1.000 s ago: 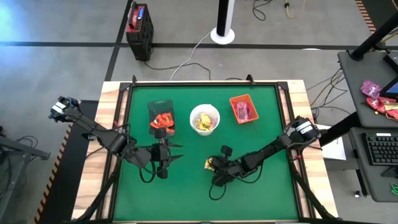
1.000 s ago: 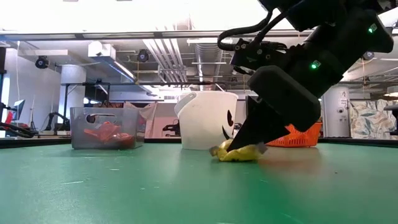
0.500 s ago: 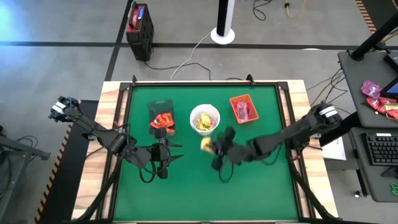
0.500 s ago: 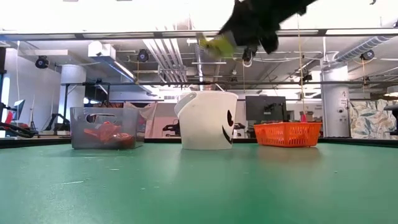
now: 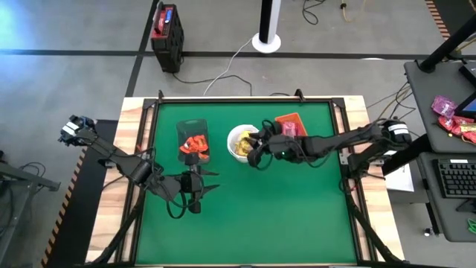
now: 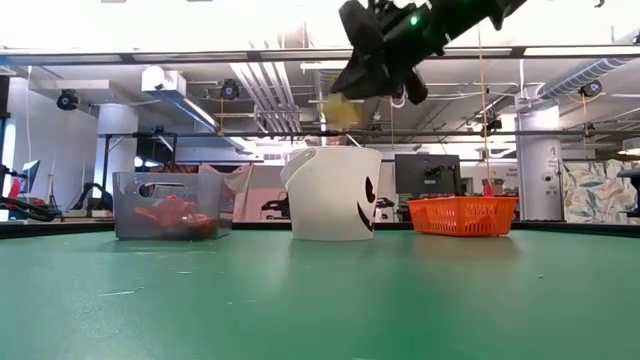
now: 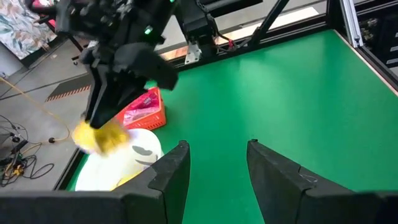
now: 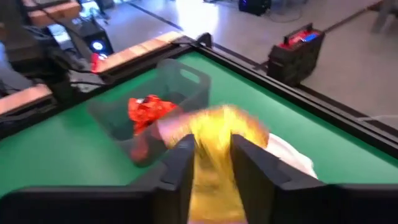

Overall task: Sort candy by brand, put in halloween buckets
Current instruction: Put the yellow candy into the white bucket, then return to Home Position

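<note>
Right pincer [image 6: 345,98] part-open, yellow candy [image 6: 338,110] at tips above white bucket [image 6: 330,195].

Green bench [image 5: 297,223] with a wooden border. Beyond its far edge, a black and red case [image 5: 166,30] on the grey floor, and a white post base [image 5: 266,41]. Keyboard [image 5: 454,179] on a side desk at the right.

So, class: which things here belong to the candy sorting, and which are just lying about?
Job:
yellow candy
right tool
white bucket
dark tub
orange tray

Lying about:
red-topped box
keyboard
floor cables
</note>
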